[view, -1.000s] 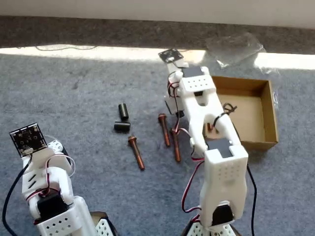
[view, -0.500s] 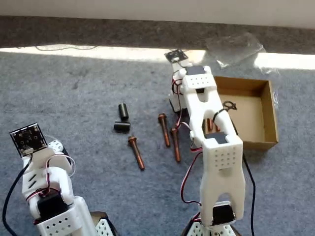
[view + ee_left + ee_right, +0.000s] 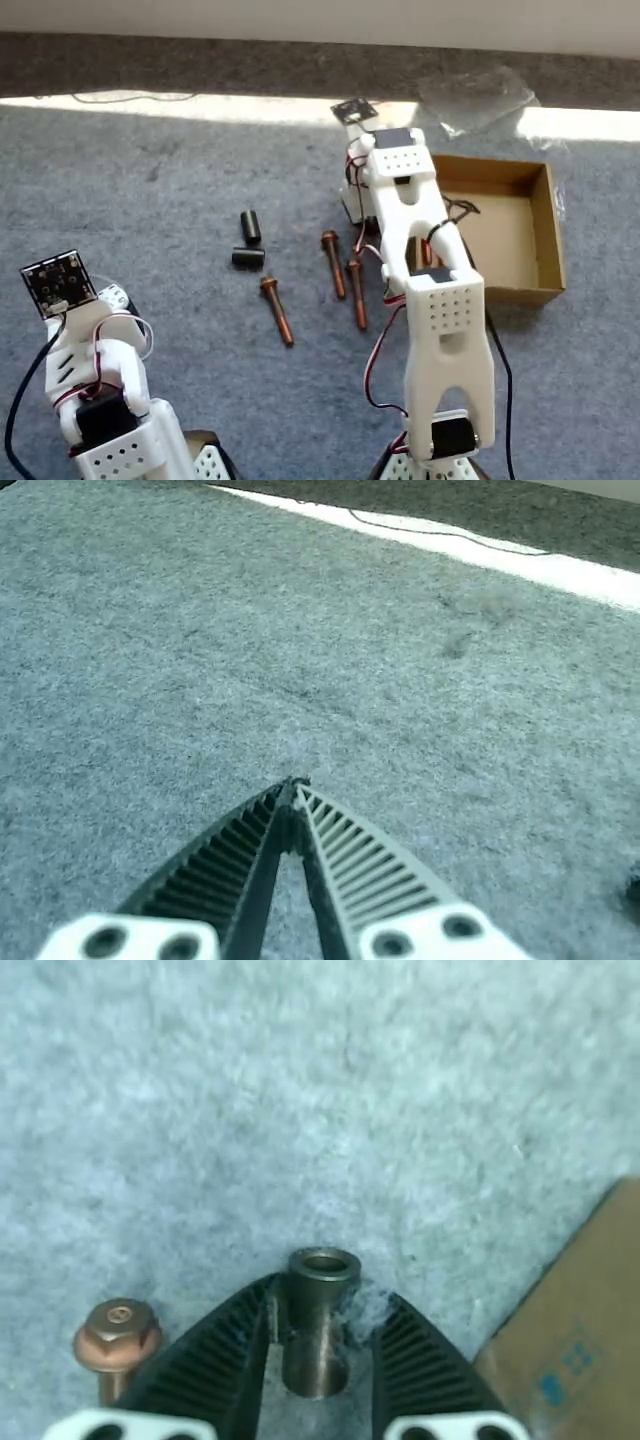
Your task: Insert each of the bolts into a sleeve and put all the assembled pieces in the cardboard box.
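Note:
My right gripper (image 3: pixel 330 1295) is low over the carpet and open, its fingers on either side of a dark grey sleeve (image 3: pixel 320 1320). One finger touches the sleeve and the other leaves a small gap. A copper bolt head (image 3: pixel 118 1335) lies just beside it. From above, the right arm (image 3: pixel 405 200) stretches to the left wall of the cardboard box (image 3: pixel 520 180). Three copper bolts (image 3: pixel 277 312) (image 3: pixel 333 264) (image 3: pixel 357 293) lie on the carpet, with two black sleeves (image 3: pixel 250 226) (image 3: pixel 248 258) farther left. My left gripper (image 3: pixel 293 790) is shut with nothing in it, above bare carpet.
The left arm (image 3: pixel 90 380) is folded at the near left corner. A corner of the box (image 3: pixel 570 1360) lies close beside the right gripper. A clear plastic bag (image 3: pixel 480 95) rests behind the box. Grey carpet spreads open to the left.
The right arm has stretched forward and its wrist has sunk toward the carpet beside the box's left wall. The left arm, bolts and black sleeves have not moved.

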Motion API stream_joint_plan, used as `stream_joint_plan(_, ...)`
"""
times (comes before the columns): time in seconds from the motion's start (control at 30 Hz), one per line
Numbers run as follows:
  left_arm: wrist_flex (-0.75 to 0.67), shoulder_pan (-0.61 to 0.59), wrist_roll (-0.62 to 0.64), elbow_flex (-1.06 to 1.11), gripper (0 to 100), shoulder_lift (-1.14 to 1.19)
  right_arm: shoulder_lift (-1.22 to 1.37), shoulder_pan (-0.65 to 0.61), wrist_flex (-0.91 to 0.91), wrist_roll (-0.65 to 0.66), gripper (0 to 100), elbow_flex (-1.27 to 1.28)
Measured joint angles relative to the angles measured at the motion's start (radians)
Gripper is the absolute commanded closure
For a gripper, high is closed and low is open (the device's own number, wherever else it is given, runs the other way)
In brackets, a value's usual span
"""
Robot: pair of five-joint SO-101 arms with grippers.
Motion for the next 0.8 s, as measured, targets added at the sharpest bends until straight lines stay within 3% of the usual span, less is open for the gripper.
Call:
stream_joint_plan(0.07,0.0,0.0,0.0,0.0,99,0.0,0.009,0.0,0.0,0.0,91.8,-0.006)
stream_joint_plan(0.17,0.0,0.0,0.0,0.0,99,0.0,0.014,0.0,0.002,0.0,99.8,-0.011)
stream_joint_plan(0.47,0.0,0.0,0.0,0.0,99,0.0,0.023,0.026,0.018,0.0,99.5,-0.06)
stream_joint_plan(0.8,0.0,0.037,-0.009,0.015,99,0.0,0.048,0.057,0.342,-0.006,99.5,-0.439)
